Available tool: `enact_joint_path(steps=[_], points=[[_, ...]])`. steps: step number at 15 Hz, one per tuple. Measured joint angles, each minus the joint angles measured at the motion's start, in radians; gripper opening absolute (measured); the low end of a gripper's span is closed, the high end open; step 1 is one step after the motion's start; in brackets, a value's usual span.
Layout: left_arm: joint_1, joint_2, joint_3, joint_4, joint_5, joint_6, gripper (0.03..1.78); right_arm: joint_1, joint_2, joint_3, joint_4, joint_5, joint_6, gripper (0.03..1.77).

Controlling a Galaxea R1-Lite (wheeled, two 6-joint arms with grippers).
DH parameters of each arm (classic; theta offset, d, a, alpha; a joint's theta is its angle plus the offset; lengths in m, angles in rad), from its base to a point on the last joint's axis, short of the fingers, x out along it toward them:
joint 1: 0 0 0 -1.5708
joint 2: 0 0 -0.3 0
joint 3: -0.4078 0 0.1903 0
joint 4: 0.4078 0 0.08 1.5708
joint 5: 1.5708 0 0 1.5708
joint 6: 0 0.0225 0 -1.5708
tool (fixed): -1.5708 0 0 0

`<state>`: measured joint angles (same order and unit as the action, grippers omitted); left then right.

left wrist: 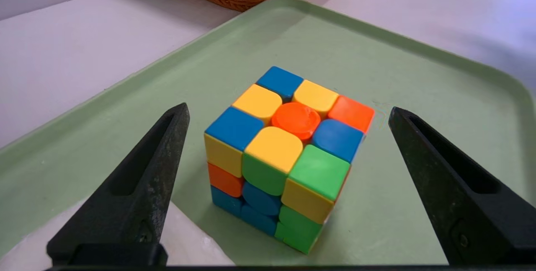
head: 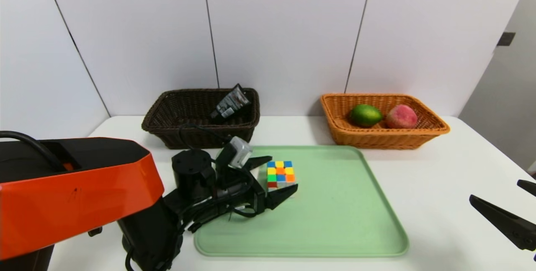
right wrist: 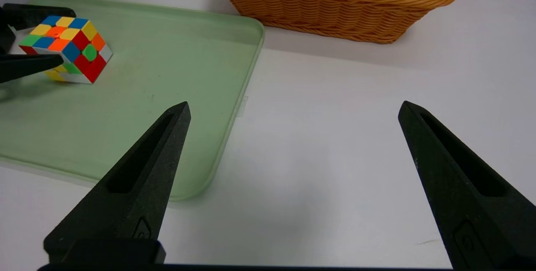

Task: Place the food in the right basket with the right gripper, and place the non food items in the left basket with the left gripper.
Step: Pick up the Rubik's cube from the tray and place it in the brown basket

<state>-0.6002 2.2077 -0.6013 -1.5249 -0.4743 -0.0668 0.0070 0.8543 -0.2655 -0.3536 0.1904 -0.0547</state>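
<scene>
A colourful puzzle cube (head: 280, 174) (left wrist: 284, 158) (right wrist: 67, 49) stands on the green tray (head: 335, 220), near its far left part. My left gripper (head: 284, 174) (left wrist: 289, 114) is open, one finger on each side of the cube and a gap between each finger and the cube. The dark left basket (head: 167, 124) holds a black tube (head: 230, 103). Inside the orange right basket (head: 377, 137) (right wrist: 335, 11) lie a green fruit (head: 365, 114) and a pink-red fruit (head: 401, 116). My right gripper (head: 498, 189) (right wrist: 293, 107) is open over bare table at the right edge.
The white table (head: 439, 179) runs to a white panelled wall behind both baskets. My orange left arm housing (head: 75, 191) fills the near left corner of the head view. The tray's edge (right wrist: 234, 128) lies beside the right gripper.
</scene>
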Motion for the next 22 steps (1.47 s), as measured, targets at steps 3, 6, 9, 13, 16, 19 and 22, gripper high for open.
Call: enact_joint_path(steps=[3,6,9,13,16,19,22], points=[[0.001,-0.005,0.004,0.002,-0.001,0.000,1.69,0.000,0.000,0.004,-0.001,0.000,0.000,1.71],[0.001,-0.007,0.004,0.003,0.000,0.001,1.18,0.000,0.000,0.006,-0.002,0.005,0.000,1.71],[0.002,-0.008,0.003,0.003,0.000,0.003,0.94,0.000,0.000,0.006,-0.002,0.007,0.000,1.71],[0.002,-0.009,0.003,0.004,0.002,0.006,0.92,0.000,0.000,0.008,-0.002,0.006,0.000,1.71],[0.013,-0.027,0.002,0.011,0.001,0.002,0.92,0.000,0.000,0.010,-0.002,0.006,0.000,1.71],[0.036,-0.071,-0.003,0.014,-0.002,0.000,0.92,0.000,0.000,0.014,-0.002,0.007,-0.001,1.71],[0.057,-0.122,-0.003,0.009,-0.003,-0.001,0.92,0.002,0.000,0.023,-0.003,0.007,-0.003,1.71]])
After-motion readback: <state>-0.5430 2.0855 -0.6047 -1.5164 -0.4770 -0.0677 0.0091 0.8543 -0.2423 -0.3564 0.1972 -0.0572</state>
